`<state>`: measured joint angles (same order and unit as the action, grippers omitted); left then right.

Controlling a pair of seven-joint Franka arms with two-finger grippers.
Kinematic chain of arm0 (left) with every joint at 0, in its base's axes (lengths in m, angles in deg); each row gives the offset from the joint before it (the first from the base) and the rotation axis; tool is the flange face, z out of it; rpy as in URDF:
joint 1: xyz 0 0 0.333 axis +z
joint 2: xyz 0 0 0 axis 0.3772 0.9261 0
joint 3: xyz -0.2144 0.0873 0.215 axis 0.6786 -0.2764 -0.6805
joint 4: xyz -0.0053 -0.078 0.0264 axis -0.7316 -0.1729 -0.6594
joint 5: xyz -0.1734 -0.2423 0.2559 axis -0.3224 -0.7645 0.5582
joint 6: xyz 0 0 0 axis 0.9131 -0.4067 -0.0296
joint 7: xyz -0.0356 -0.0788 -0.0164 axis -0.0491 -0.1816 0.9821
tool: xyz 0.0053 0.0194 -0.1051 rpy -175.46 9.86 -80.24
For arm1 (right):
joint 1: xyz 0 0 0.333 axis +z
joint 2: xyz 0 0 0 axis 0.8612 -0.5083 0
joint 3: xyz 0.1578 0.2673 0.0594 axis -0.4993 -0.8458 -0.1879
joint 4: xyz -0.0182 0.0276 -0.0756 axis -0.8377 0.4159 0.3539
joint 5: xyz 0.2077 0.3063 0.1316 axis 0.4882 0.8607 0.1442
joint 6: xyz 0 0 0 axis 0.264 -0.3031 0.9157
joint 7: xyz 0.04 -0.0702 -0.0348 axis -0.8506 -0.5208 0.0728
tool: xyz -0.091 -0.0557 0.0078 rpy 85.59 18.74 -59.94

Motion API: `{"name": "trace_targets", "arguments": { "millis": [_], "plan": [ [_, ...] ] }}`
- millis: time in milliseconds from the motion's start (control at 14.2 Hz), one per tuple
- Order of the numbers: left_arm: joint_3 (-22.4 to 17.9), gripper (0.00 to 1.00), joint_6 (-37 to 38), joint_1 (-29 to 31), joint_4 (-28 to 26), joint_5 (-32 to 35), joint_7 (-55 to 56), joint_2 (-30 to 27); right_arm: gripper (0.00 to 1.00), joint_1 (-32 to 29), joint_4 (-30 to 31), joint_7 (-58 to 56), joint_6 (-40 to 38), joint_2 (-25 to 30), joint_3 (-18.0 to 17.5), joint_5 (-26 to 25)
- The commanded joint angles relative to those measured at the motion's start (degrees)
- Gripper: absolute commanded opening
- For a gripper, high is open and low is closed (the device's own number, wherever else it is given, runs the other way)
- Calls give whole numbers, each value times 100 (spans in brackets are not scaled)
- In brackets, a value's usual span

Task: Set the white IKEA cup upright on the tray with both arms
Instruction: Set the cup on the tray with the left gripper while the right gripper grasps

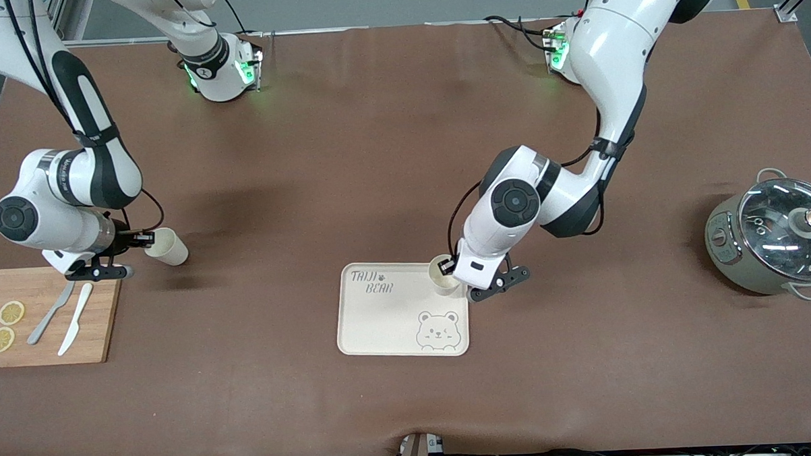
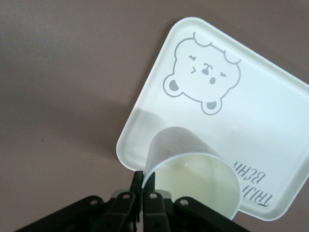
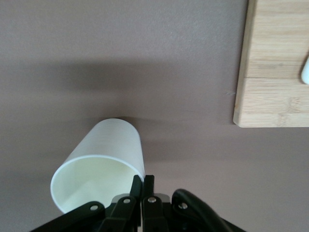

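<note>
The left arm's black two-finger hand (image 1: pixel 451 267) pinches the rim of a white plastic cup (image 1: pixel 442 274), fingers pressed on either side of the wall; the cup stands mouth up at the corner of the flat cream rectangular tray (image 1: pixel 382 323) that lies toward the left arm's end and farthest from the front camera; the left wrist view shows it over that corner, but whether its base rests on the tray I cannot tell; the hand has not let go.

The right arm's black hand (image 1: pixel 139 240) likewise pinches the rim of a second white plastic cup (image 1: pixel 167 247), which is tilted, its mouth toward the hand, over the bare brown desk (image 1: pixel 403 154) just beside the wooden cutting board (image 1: pixel 44 315), well apart from the tray.

By my judgement the task is about half done: one cup is at the tray and needs only releasing; the other must still be carried across, turned upright and set down.

The tray bears the grey lettering "TAIJI BEAR" (image 1: pixel 372 282) and a grey bear drawing (image 1: pixel 437 331); no IKEA mark can be read on either cup.

On the board lie two lemon slices (image 1: pixel 5 326), a grey knife (image 1: pixel 51 312) and a white knife (image 1: pixel 76 328); a grey-green pot with a glass lid (image 1: pixel 773 239) sits at the left arm's end of the desk.
</note>
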<state>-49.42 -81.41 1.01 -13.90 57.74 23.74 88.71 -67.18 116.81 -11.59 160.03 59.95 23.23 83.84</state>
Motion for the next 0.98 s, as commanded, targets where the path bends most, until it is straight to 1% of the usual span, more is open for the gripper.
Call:
{"name": "trace_targets", "arguments": {
  "millis": [0, 70, 141, 281, 352, 422, 492, 563, 633, 704, 915],
  "plan": [
    [-198, 0, -25, -170, 236, 142, 223, 261, 0, -150, 62, 35, 107, 111, -79, -62],
    [-199, 0, -43, -187, 236, 142, 232, 314, 0, -132, -43, 62, 19, 129, -88, -62],
    [-199, 0, -43, -187, 228, 142, 249, 375, 0, -123, -296, 62, -321, 129, -88, -18],
    [-199, 0, -139, -187, 236, 142, 250, 454, 0, -115, -798, 71, -1321, 155, -88, 384],
    [-199, 0, -157, -187, 236, 133, 258, 472, 0, -115, -1009, 79, -1666, 181, -80, 491],
    [-199, 9, -157, -196, 228, 133, 258, 472, 0, -141, -1193, 88, -1895, 182, -88, 510],
    [-199, 29, -157, -188, 227, 133, 267, 464, 0, -123, -1300, 167, -2028, 182, -88, 518],
    [-199, 77, -157, -187, 227, 150, 250, 464, 0, -89, -1309, 411, -2038, 182, -97, 562],
    [-199, 100, -157, -187, 227, 159, 250, 420, 0, 8, -1310, 622, -2047, 182, -114, 589],
    [-199, 100, -122, -179, 227, 177, 241, 367, 0, 156, -1310, 816, -2047, 208, -115, 589],
    [-199, 100, 123, -74, 227, 360, 179, -1, 0, 683, -1318, 2027, -2082, 182, -123, 615]
  ]
}}
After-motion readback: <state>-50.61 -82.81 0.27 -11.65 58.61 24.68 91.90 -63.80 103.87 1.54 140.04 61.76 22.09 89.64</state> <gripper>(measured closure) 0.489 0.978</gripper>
